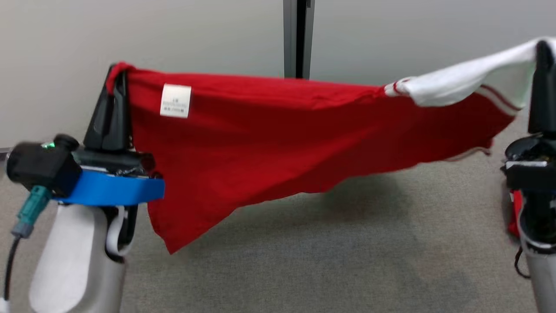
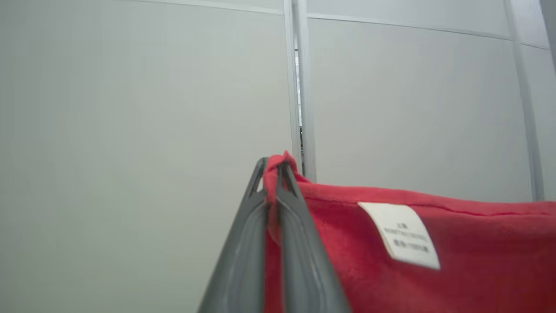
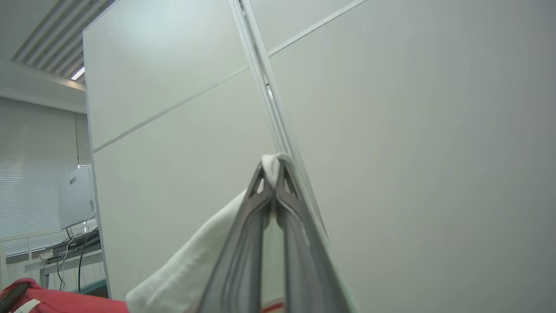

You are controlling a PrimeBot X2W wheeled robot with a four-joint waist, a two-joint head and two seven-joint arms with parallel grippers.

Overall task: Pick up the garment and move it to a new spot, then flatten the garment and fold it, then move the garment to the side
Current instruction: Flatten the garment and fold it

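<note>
The garment is a red shirt with a white sleeve and a white label, stretched in the air between both arms above the grey carpet. My left gripper is shut on its red corner at the upper left; the left wrist view shows the fingers pinching red cloth. My right gripper is shut on the white sleeve at the far right. In the right wrist view white cloth pokes out from between the closed fingertips. The lower hem sags to a point at lower left.
A pale partition wall with a dark vertical post stands close behind the garment. Grey carpet lies below. In the right wrist view a desk with a monitor stands by window blinds, far left.
</note>
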